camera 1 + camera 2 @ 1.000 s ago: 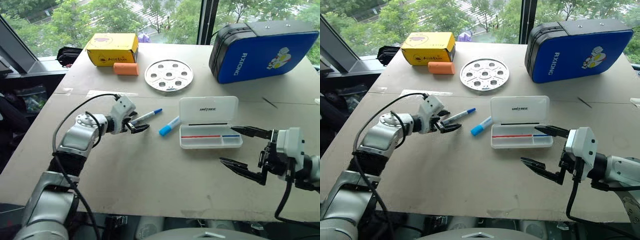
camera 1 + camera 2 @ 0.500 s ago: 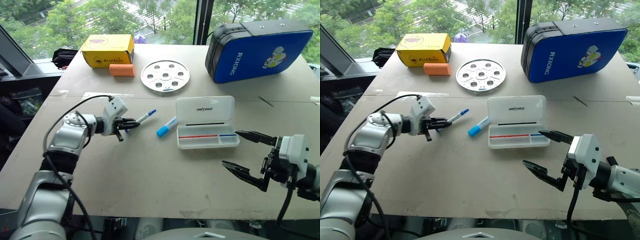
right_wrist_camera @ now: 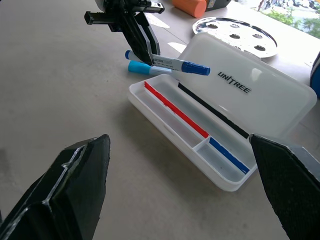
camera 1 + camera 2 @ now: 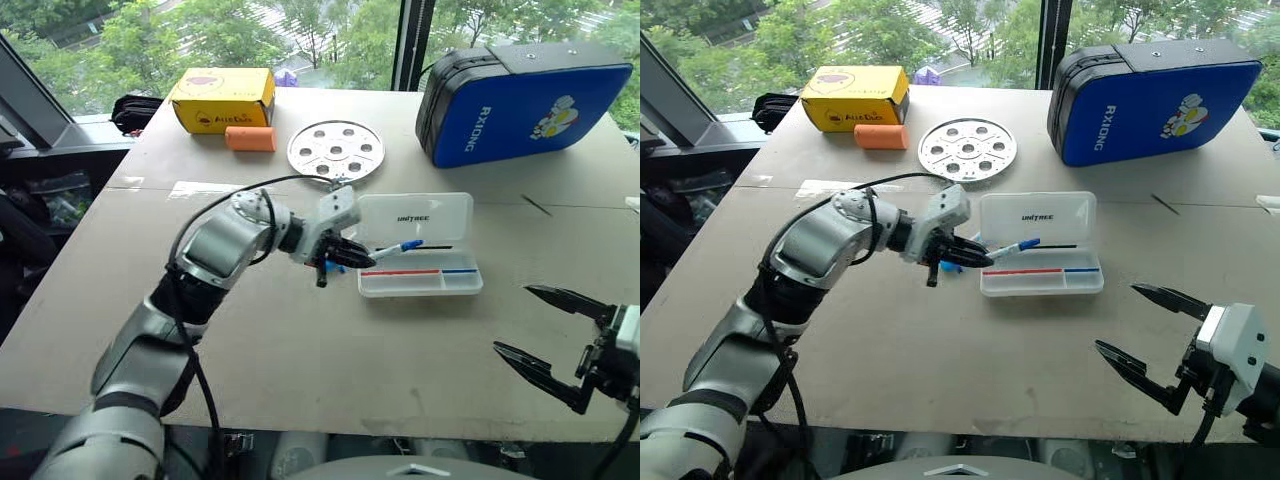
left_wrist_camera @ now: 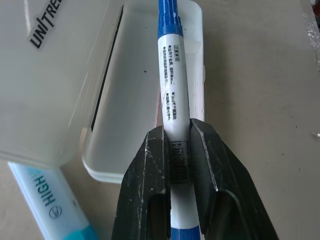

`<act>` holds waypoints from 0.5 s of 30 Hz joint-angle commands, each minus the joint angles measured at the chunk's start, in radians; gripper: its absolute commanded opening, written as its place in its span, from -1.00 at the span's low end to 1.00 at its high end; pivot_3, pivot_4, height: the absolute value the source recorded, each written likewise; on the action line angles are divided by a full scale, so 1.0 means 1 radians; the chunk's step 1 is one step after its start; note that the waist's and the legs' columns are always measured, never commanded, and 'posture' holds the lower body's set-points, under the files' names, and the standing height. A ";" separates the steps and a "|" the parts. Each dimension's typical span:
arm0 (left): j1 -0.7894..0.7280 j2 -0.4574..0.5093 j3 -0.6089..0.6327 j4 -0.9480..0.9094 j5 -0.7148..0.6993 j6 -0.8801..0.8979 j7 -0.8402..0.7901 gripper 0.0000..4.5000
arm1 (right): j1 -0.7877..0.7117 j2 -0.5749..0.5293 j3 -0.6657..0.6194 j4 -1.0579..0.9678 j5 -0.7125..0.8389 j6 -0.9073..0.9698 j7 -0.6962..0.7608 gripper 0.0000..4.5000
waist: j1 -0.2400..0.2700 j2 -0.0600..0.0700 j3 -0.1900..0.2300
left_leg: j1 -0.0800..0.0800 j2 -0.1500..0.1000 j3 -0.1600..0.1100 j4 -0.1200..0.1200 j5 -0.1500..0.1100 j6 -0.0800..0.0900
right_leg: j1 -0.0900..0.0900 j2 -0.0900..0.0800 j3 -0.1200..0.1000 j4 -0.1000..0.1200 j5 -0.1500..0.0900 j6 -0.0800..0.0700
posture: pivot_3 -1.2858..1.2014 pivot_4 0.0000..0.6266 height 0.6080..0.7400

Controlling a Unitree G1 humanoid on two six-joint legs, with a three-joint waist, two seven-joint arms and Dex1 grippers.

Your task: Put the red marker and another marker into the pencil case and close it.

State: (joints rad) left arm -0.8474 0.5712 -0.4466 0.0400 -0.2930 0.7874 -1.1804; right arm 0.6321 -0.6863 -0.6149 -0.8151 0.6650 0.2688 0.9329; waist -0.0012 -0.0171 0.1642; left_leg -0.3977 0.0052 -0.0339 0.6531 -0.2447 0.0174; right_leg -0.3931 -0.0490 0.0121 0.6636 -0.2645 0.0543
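The pencil case (image 4: 417, 214) lies open mid-table, lid folded back, tray (image 4: 372, 286) toward me. My left gripper (image 4: 348, 261) is shut on a white marker with blue caps (image 4: 397, 247), holding it level over the tray's left end; the grip is plain in the left wrist view (image 5: 176, 131). A thin red strip (image 3: 175, 108) and a short blue one (image 3: 228, 155) run along the tray's divider; I cannot tell whether the red one is the red marker. A light blue highlighter (image 5: 47, 202) lies beside the case. My right gripper (image 4: 512, 320) hangs open near the table's front right.
A big blue zip case (image 4: 520, 100) stands at the back right. A perforated metal disc (image 4: 337, 150), an orange cylinder (image 4: 250, 138) and a yellow box (image 4: 222, 98) sit along the back. Bare tabletop lies between the case and the front edge.
My left gripper closed on the blue-capped marker, lifted it off the table and carried it right, over the open case. The right gripper drew back toward the front right.
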 commanded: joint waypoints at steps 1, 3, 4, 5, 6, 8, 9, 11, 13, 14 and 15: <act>-0.054 -0.056 -0.052 0.108 0.079 -0.076 0.008 -0.98 | 0.034 0.025 -0.066 -0.052 0.006 -0.030 -0.008 1.00 | -0.002 0.001 0.000 | 0.000 0.000 0.000 0.000 0.000 0.000 | 0.000 0.000 0.000 0.000 0.000 0.000 | 0.03 -0.52 1.00; -0.073 -0.087 -0.062 0.160 0.102 -0.105 0.008 -0.98 | 0.047 0.034 -0.068 -0.063 -0.003 -0.036 -0.015 1.00 | -0.003 0.000 0.000 | -0.001 0.000 0.000 0.000 0.000 0.000 | -0.001 0.000 0.000 0.000 0.000 0.000 | 0.03 -0.52 1.00; -0.084 -0.106 -0.067 0.188 0.113 -0.125 0.002 -0.98 | 0.051 0.042 -0.067 -0.071 -0.011 -0.039 -0.023 1.00 | -0.003 0.001 0.000 | -0.001 0.000 0.000 0.000 0.000 0.000 | -0.001 0.000 0.000 0.000 0.000 0.000 | 0.03 -0.52 1.00; -0.094 -0.123 -0.072 0.213 0.123 -0.143 -0.002 -0.98 | 0.057 0.048 -0.065 -0.080 -0.017 -0.042 -0.030 1.00 | -0.002 0.000 0.000 | -0.001 0.000 0.000 0.000 0.000 0.000 | -0.001 0.000 0.000 0.000 0.000 0.000 | 0.03 -0.52 1.00; -0.102 -0.138 -0.078 0.237 0.137 -0.164 -0.004 -0.98 | 0.064 0.054 -0.065 -0.088 -0.019 -0.043 -0.033 1.00 | 0.000 0.000 0.000 | -0.001 0.000 0.000 0.000 0.000 0.000 | -0.002 0.000 0.000 0.000 0.000 0.000 | 0.03 -0.52 1.00; -0.117 -0.169 -0.082 0.287 0.161 -0.198 -0.003 -0.98 | 0.075 0.062 -0.061 -0.102 -0.025 -0.044 -0.039 1.00 | 0.002 0.001 0.000 | -0.001 0.000 0.000 0.000 0.000 0.000 | -0.002 0.000 0.000 0.000 0.000 0.000 | 0.03 -0.52 1.00; -0.128 -0.188 -0.082 0.315 0.173 -0.212 0.002 -0.98 | 0.081 0.065 -0.063 -0.109 -0.027 -0.045 -0.042 1.00 | 0.003 0.001 0.000 | -0.001 0.000 0.000 0.000 0.000 0.000 | -0.002 0.000 0.000 0.000 0.000 0.000 | 0.03 -0.52 1.00; -0.147 -0.213 -0.089 0.355 0.194 -0.237 -0.010 -0.76 | 0.090 0.071 -0.073 -0.120 -0.027 -0.046 -0.046 1.00 | 0.008 0.000 0.000 | -0.002 0.000 0.000 0.000 0.000 0.000 | -0.002 0.000 0.000 0.000 0.000 0.000 | 0.03 -0.52 1.00; -0.155 -0.224 -0.084 0.368 0.204 -0.248 -0.025 -0.40 | 0.098 0.072 -0.082 -0.126 -0.022 -0.047 -0.048 1.00 | 0.007 0.000 0.000 | -0.002 0.000 0.000 0.000 0.000 0.000 | -0.002 0.000 0.000 0.000 0.000 0.000 | 0.03 -0.52 1.00; -0.156 -0.226 -0.077 0.366 0.204 -0.252 -0.029 -0.20 | 0.102 0.072 -0.085 -0.127 -0.020 -0.049 -0.049 1.00 | 0.007 0.000 0.000 | -0.002 0.000 0.001 0.000 0.000 0.000 | -0.002 0.000 0.000 0.000 0.000 0.000 | 0.03 -0.52 1.00; -0.156 -0.227 -0.072 0.365 0.206 -0.256 -0.031 -0.01 | 0.106 0.073 -0.086 -0.127 -0.020 -0.051 -0.048 1.00 | 0.007 0.000 0.000 | -0.002 0.000 0.001 0.000 0.000 0.000 | -0.002 0.000 0.000 0.000 0.000 0.000 | 0.03 -0.52 1.00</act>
State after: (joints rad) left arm -0.9735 0.3451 -0.5416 0.4188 -0.0972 0.5537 -1.1992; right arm 0.7293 -0.6182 -0.6626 -0.9156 0.6351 0.2361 0.8907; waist 0.0059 -0.0167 0.1644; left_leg -0.3994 0.0053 -0.0335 0.6531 -0.2447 0.0175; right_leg -0.3951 -0.0492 0.0126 0.6634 -0.2646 0.0543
